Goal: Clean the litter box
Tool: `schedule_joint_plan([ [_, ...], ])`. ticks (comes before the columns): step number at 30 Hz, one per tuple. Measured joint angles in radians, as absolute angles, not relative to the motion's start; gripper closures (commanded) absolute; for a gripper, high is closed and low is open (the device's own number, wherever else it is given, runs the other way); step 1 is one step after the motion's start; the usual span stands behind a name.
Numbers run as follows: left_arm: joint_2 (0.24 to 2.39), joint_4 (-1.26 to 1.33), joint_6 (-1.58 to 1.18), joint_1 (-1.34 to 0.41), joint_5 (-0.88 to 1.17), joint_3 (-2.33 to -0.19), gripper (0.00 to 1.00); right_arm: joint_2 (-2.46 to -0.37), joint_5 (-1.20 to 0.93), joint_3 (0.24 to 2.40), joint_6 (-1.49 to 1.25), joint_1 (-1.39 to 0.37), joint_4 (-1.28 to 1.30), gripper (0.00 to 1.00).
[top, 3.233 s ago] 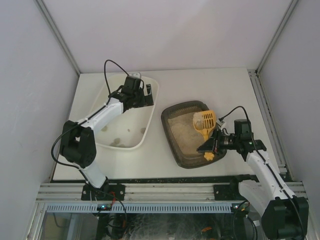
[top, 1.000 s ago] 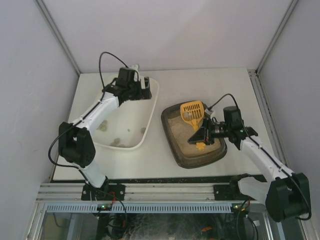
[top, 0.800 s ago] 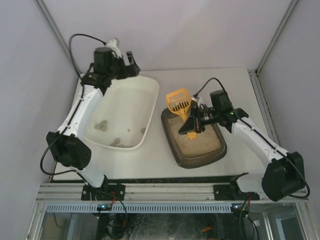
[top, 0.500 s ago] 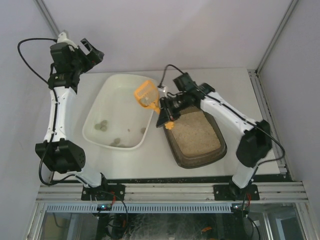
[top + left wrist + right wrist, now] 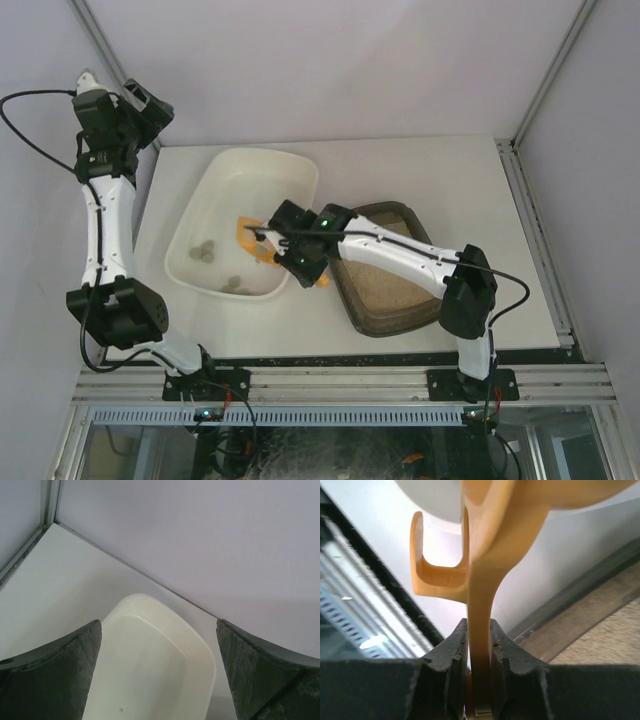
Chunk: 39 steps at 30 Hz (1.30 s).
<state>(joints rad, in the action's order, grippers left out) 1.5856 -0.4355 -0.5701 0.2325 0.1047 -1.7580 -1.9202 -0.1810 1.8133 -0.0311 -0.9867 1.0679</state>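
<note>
L arm (image 5: pixel 105 215) is reared up over the counter's (image 5: pixel 470 170) far-left corner, well apart from everything. L jaws stand wide open w/ nothing between them. The wrist cam looks down past both fingers at the far end of the white tub (image 5: pixel 165 645).

The white tub (image 5: pixel 250 152) sits on the left half of the counter, running from the far edge toward the near one. A few grey-brown clumps (image 5: pixel 205 252) lie on its floor on the near-left side.

The yellow scoop (image 5: pixel 248 238) has its head inside the tub, over the near-right part. Its hooked handle end pokes out past the tub's right rim. Can't tell whether anything is left in the head, since the arm hides most of it.

R arm (image 5: pixel 390 250) reaches across from the near-right, over the litter box, to the tub. R jaws are clamped tight on the scoop's handle (image 5: pixel 480 645); the wrist view shows both pads pressed to it.

The litter box (image 5: pixel 385 208) sits just beside the tub, right of centre and angled toward the near edge. Pale sandy litter (image 5: pixel 385 285) is inside, and no clumps show in the uncovered part.

Step in hand is prob. the dump: waste carried over and tipped into the tub.

Next move calls for:
- Tilt or shake the head so it empties.
- Lift the head clear of the tub's right rim.
- Swing back over the litter box rim w/o clipping it, and sift again if any clumps are left.
</note>
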Motion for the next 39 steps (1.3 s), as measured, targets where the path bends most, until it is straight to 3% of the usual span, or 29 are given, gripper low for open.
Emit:
schedule_joint_plan([
  [9,1.586,-0.430,-0.567,0.231,0.080,-1.715,0.00,-1.921,0.417,1.791,0.052,-1.193,1.047,1.00],
  [13,1.586,-0.429,-0.567,0.231,0.077,-1.703,0.00,-1.921,0.571,1.767,0.076,-1.171,1.034,1.00],
  [19,1.585,-0.425,-0.566,0.231,0.078,-1.684,0.00,-1.921,0.638,1.765,0.086,-1.155,1.021,1.00],
  [25,1.565,-0.375,-0.557,0.224,0.078,-1.582,0.00,-1.875,0.474,1.733,-0.049,-1.079,1.043,1.00],
  [32,1.496,-0.334,-0.548,0.201,0.073,-1.455,0.00,-1.282,0.173,1.278,-0.303,-0.807,1.078,1.00],
  [39,1.494,-0.316,-0.549,0.184,0.058,-1.419,0.00,-1.192,0.007,1.126,-0.363,-0.727,1.083,1.00],
])
